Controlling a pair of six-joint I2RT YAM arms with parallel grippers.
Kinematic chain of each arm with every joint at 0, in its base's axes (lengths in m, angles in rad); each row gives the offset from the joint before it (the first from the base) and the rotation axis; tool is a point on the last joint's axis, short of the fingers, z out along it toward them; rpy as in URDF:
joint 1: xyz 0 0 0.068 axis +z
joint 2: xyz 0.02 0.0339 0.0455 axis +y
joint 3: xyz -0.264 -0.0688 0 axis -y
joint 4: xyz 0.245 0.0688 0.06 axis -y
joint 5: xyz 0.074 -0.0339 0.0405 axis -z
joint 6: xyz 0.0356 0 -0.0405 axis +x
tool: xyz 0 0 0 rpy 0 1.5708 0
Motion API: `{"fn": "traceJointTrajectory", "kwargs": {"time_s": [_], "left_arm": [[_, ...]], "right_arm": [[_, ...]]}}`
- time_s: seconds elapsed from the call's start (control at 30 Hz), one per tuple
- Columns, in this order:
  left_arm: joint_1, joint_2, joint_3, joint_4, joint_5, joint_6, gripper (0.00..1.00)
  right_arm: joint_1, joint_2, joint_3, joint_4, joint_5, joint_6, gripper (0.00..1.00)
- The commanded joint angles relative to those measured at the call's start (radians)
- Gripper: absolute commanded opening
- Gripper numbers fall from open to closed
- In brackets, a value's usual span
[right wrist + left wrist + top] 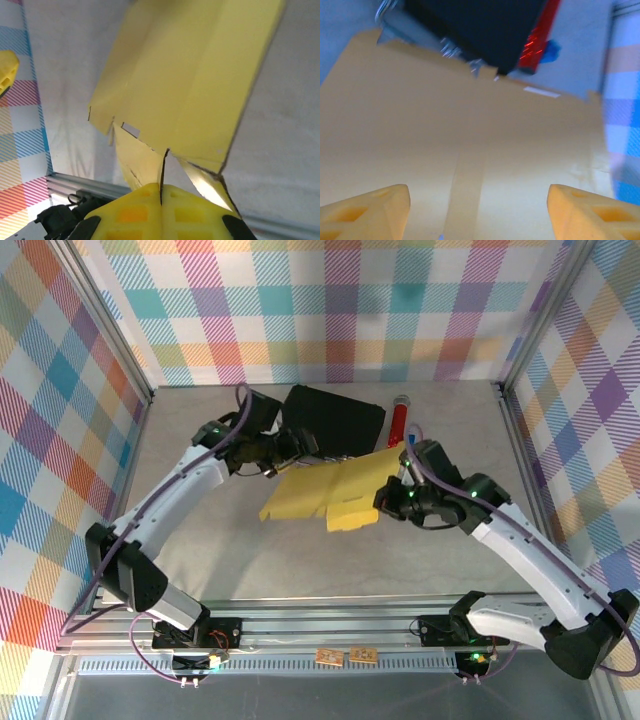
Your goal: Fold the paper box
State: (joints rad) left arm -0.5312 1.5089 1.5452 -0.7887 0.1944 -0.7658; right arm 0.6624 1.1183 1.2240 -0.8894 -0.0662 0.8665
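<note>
The paper box (325, 495), a creased yellow sheet with flaps and slots, hangs tilted above the table's middle. My right gripper (388, 498) is at its right end. In the right wrist view the right gripper (161, 192) is shut on a thin flap edge of the paper box (190, 75), whose panels spread away from it. My left gripper (288, 448) is at the box's far left edge. Seen from the left wrist, the left gripper (479, 195) is open, its fingertips (395, 197) wide apart over the pale face of the paper box (470, 130).
A black hard case (335, 418) lies on the table behind the box, dark in the left wrist view too (480, 25). A red cylinder (398, 420) lies right of the case with a blue bit (550, 50) beside it. Checked walls enclose the table.
</note>
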Motion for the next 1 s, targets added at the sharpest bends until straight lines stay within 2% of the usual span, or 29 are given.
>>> {"fn": "traceJointTrajectory", "kwargs": {"time_s": [0.0,0.13,0.23,0.33,0.47,0.53,0.6,0.7,0.77,0.9,0.97], "left_arm": [[0.010,-0.035,0.096,0.016,-0.021,0.000,0.75],[0.008,-0.006,0.231,0.082,0.022,0.013,0.80],[0.003,0.062,0.366,0.000,0.048,0.045,0.80],[-0.012,0.077,0.431,-0.109,0.003,0.098,0.79],[-0.024,-0.027,0.356,-0.185,-0.178,0.135,0.80],[-0.005,-0.086,0.294,-0.251,-0.276,0.055,0.83],[0.046,-0.146,0.222,-0.307,-0.286,-0.097,0.85],[0.155,-0.240,0.049,-0.285,-0.139,-0.386,0.83],[0.193,-0.295,-0.052,-0.229,-0.078,-0.558,0.81],[0.218,-0.346,-0.186,-0.114,-0.058,-0.856,0.80],[0.221,-0.335,-0.228,-0.028,-0.048,-0.958,0.80]], "right_arm": [[0.003,0.088,0.177,-0.098,0.122,-0.202,0.00],[0.005,0.192,0.317,-0.099,0.105,-0.376,0.00],[0.002,0.254,0.405,-0.089,0.090,-0.474,0.00],[-0.003,0.330,0.505,-0.111,0.098,-0.480,0.00],[-0.013,0.404,0.578,-0.111,0.109,-0.409,0.00],[-0.021,0.419,0.589,-0.095,0.112,-0.356,0.00],[-0.029,0.419,0.579,-0.055,0.092,-0.312,0.00],[-0.033,0.427,0.584,-0.011,0.053,-0.267,0.00],[-0.035,0.437,0.598,-0.012,0.038,-0.254,0.00],[-0.035,0.443,0.597,-0.006,0.005,-0.244,0.00],[-0.037,0.445,0.597,-0.003,-0.008,-0.244,0.00]]}}
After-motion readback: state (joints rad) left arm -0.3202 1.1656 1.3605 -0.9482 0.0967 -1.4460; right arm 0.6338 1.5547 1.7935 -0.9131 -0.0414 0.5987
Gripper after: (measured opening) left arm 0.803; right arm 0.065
